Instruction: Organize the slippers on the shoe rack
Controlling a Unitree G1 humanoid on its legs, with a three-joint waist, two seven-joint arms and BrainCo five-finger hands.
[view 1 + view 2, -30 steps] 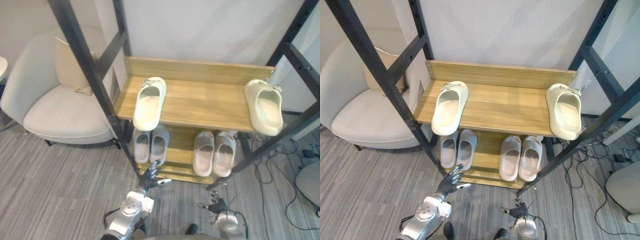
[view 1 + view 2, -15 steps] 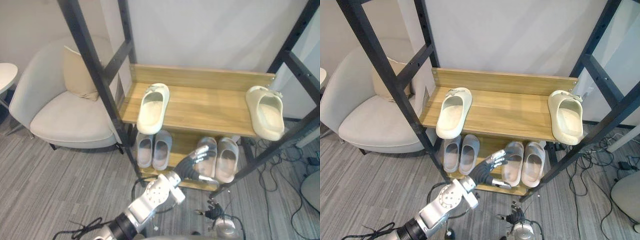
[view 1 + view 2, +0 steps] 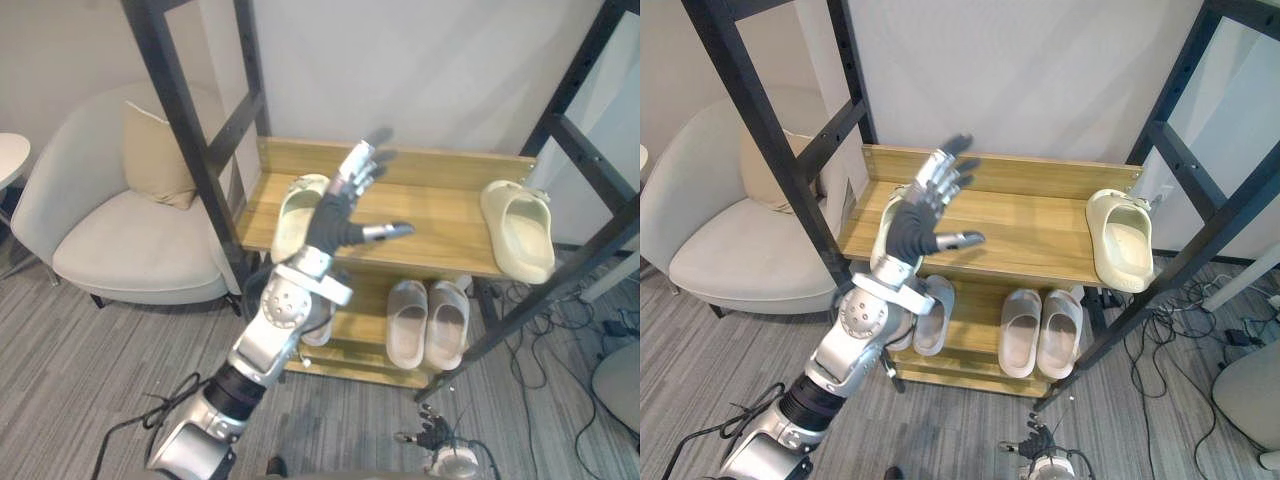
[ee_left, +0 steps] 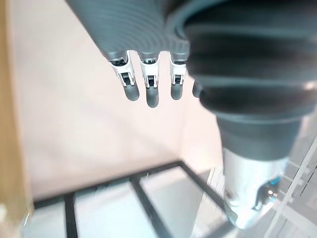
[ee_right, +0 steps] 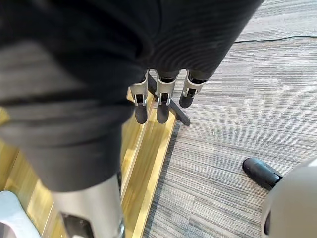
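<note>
A: Left hand (image 3: 335,222) had risen from below the upper shelf (image 3: 430,215) to above it, spread, empty; right hand (image 3: 437,440) hung slack below.
B: Near slipper (image 3: 288,215) lay beside it, far slipper (image 3: 520,230) at the shelf's opposite end; a square, centred grasp was advisable.

No text, label, number or sign can be read anywhere. The cream slipper (image 3: 518,230), the grey slippers (image 3: 428,322) and the wooden shoe rack (image 3: 440,205) show plain surfaces — no legible print on any of them.

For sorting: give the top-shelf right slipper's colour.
The slipper is cream, clearest in the right eye view.
</note>
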